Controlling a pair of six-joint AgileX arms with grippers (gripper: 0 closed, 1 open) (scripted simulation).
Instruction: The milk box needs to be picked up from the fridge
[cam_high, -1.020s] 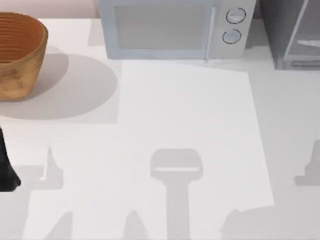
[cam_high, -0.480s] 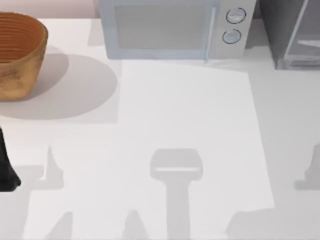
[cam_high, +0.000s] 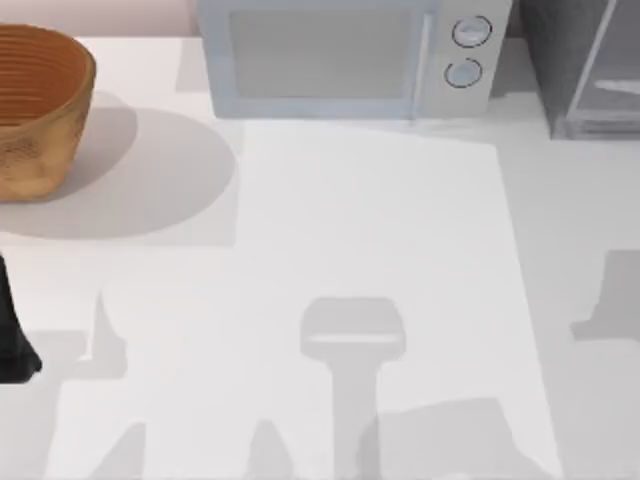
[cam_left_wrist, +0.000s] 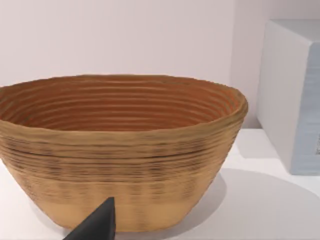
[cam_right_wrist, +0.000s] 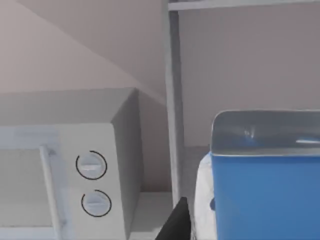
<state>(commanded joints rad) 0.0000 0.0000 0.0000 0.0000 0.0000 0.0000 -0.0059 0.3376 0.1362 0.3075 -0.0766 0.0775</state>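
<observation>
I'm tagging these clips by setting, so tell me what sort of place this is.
Probably a mock kitchen counter in a rendered simulation. A pale microwave with two round knobs stands at the back of the white table, a dark grey fridge sits to its right, and a woven basket sits at the left.

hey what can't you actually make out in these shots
- Fridge: cut off by the top view's right edge, so its inside stays unseen there.
- Milk box: cut off by the right wrist view's edges, base unseen.
- Left gripper: one dark finger tip shows before the basket; open or shut is unclear.
</observation>
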